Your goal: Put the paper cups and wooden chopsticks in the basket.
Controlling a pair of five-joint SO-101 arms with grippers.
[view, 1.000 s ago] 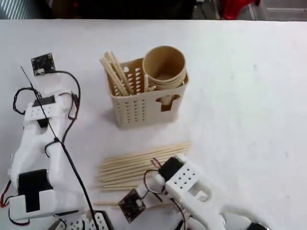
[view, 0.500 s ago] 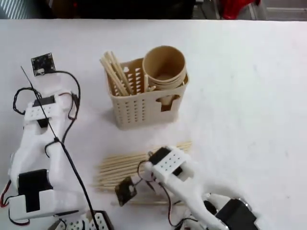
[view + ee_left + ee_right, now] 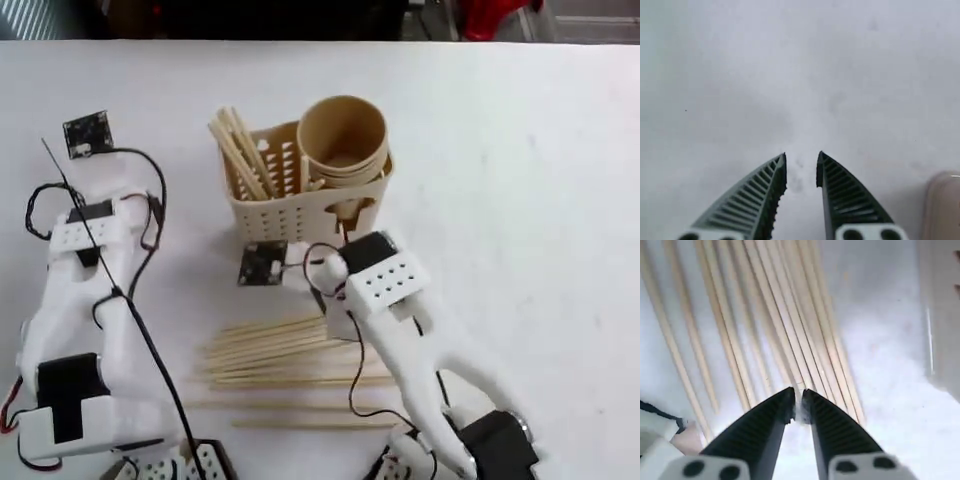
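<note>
The paper cups point(image 3: 343, 140) sit nested and upright in the right-hand part of the basket point(image 3: 300, 228), and a bunch of wooden chopsticks point(image 3: 238, 152) leans in its left-hand part, their ends poking above the rim. Just in front of the basket, a loose pile of chopsticks point(image 3: 275, 352) lies roughly side by side on the white table point(image 3: 520, 180), with two single sticks point(image 3: 300, 406) lying a little apart from the pile on the side away from the basket. The right arm point(image 3: 385, 285) stretches over the pile's right end toward the basket. In its wrist view the right gripper point(image 3: 799, 404) points down at the pile, its jaws pressed almost together with only a slit between them and nothing visibly pinched, though whether the tips touch the sticks is hard to tell. The left arm point(image 3: 75, 300) lies along the table's left side, well apart from the basket; the left gripper point(image 3: 801, 170) hangs above bare table with its jaws slightly spread.
</note>
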